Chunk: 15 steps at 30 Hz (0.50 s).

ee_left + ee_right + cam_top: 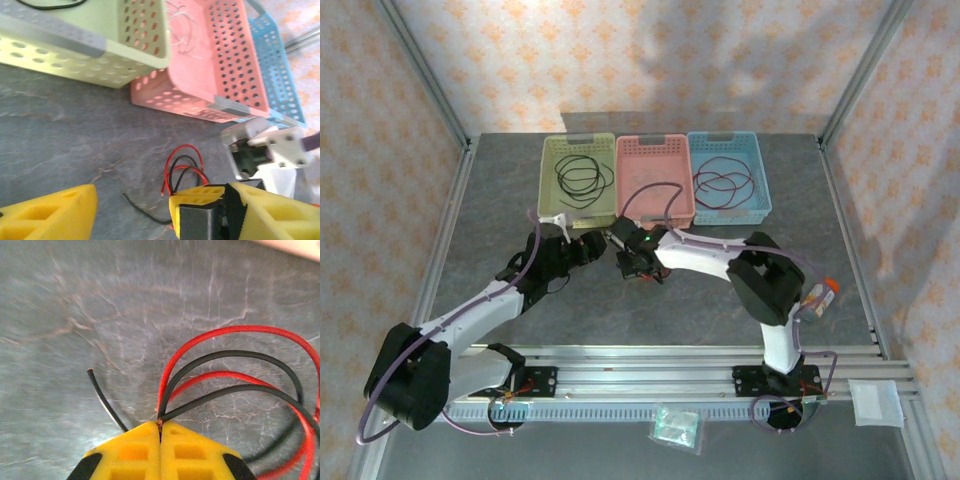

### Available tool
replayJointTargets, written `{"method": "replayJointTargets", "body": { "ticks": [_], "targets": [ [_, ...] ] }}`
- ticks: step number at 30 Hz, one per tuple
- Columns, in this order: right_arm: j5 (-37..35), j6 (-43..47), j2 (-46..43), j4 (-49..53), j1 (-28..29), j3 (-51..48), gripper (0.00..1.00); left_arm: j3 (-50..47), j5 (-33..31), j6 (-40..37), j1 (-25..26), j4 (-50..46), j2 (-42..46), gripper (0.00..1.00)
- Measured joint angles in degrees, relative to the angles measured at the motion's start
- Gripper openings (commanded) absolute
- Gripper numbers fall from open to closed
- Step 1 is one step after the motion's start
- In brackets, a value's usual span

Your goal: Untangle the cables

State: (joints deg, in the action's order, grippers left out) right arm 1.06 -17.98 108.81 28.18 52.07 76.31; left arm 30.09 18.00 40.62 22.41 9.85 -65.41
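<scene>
Yellow right fingers (142, 447) pinch red, black cables (245, 329).

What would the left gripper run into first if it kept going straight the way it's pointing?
Most likely the right gripper, just ahead of the left gripper, pinching the red and black cables looped on the table. Past them stands the pink basket. Depth is hard to judge.

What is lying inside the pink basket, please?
A thin pale cable loop lies on the floor of the pink basket. The strip of floor just behind its near wall is covered by that wall.
</scene>
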Motion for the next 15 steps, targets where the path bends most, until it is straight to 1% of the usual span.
{"method": "replayJointTargets", "body": {
  "ticks": [3,7,10,15],
  "targets": [
    [1.27,-0.98,-5.86,-3.26,-1.01,-2.93,0.0,0.42,1.84,-0.17,0.0,1.92,-0.76,0.69],
    [5.42,-1.64,-12.98,-8.11,-4.94,-7.48,0.0,0.42,4.09,-0.22,0.0,3.41,-1.14,0.69],
    [8.22,-1.03,-15.65,-10.23,-7.91,-9.99,0.0,0.46,5.01,-0.59,0.0,4.24,-1.36,0.68],
    [11.52,1.33,-18.71,-10.88,-9.55,-12.37,0.0,1.18,6.08,-1.62,0.0,4.7,-2.58,0.68]
  ]
}}
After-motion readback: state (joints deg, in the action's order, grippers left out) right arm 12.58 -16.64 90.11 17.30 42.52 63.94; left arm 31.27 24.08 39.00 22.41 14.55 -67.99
